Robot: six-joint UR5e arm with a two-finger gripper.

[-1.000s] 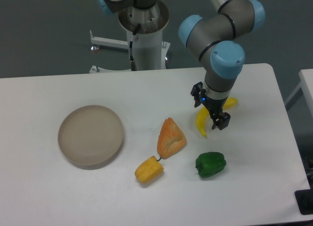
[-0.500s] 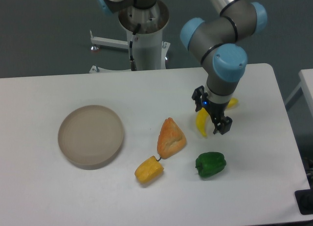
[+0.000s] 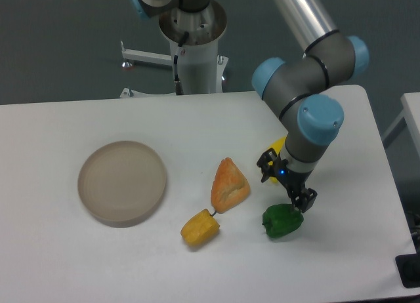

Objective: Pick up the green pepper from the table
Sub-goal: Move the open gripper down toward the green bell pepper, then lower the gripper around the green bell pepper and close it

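Gripper [image 3: 287, 189] is seen w/ jaws spread, nothing held, just above the green pepper [image 3: 281, 222] lying on the desk [image 3: 341, 263] approx. beside an orange wedge [image 3: 229, 185]; jaws should be centred over its bulge before closing.

pincer [image 3: 286, 185] moved forward and down | now over green pepper [image 3: 281, 223] | hides more banana piece [image 3: 277, 147]
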